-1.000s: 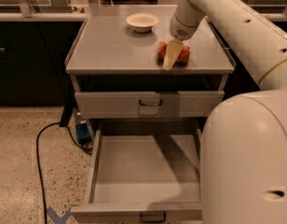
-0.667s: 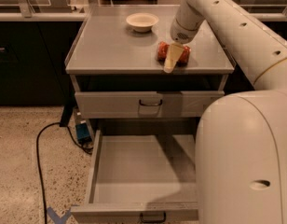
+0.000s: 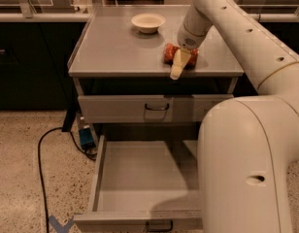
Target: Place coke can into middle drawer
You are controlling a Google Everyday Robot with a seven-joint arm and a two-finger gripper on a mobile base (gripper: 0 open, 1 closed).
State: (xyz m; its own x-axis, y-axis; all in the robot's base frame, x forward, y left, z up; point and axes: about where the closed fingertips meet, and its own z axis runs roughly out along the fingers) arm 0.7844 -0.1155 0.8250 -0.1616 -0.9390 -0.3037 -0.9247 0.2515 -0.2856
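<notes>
The coke can point(image 3: 169, 53) is red and lies on its side on the grey cabinet top point(image 3: 115, 47), near the front right edge. My gripper point(image 3: 180, 62) reaches down from the upper right and sits right at the can, covering its middle. The middle drawer point(image 3: 97, 178) is pulled out wide below the cabinet; its grey floor is bare where it shows, and its right part is hidden behind my arm. Its dark loop handle point(image 3: 158, 225) shows at the bottom edge.
A round cream bowl point(image 3: 148, 22) stands at the back of the cabinet top. The upper drawer front point(image 3: 115, 108) is closed. My bulky white arm point(image 3: 246, 159) fills the right foreground. A black cable point(image 3: 42, 164) and a blue plug point(image 3: 85, 137) lie on the speckled floor at left.
The near part of my arm has shifted a little to the left. The gripper has moved down a little, and the can stays in the same spot on the cabinet top.
</notes>
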